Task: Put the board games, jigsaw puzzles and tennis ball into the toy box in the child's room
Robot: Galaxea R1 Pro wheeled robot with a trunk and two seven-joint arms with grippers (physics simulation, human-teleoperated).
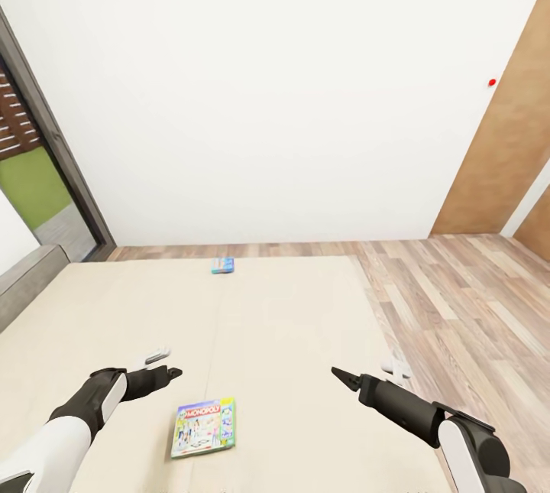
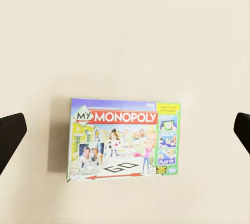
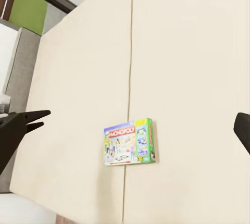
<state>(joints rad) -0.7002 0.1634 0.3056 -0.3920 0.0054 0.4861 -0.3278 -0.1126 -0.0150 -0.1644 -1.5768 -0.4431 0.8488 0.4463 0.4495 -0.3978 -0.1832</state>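
Two end effectors hover over the bed (image 1: 305, 309), both spread wide and empty. Left end effector (image 1: 169, 375) is just above the Monopoly box (image 1: 203, 427); right end effector (image 1: 341, 376) is well apart from it.

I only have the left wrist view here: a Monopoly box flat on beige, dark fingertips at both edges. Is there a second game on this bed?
Observer: Yes. A smaller blue game box lies at the far edge of the bed, near the wall.
Operator: Where is the right arm?
Observer: The right gripper hangs over the bed, apart from the Monopoly box, holding nothing.
Operator: And the left gripper against the box?
Observer: The left gripper hovers open, just beyond the box's far side, not touching.
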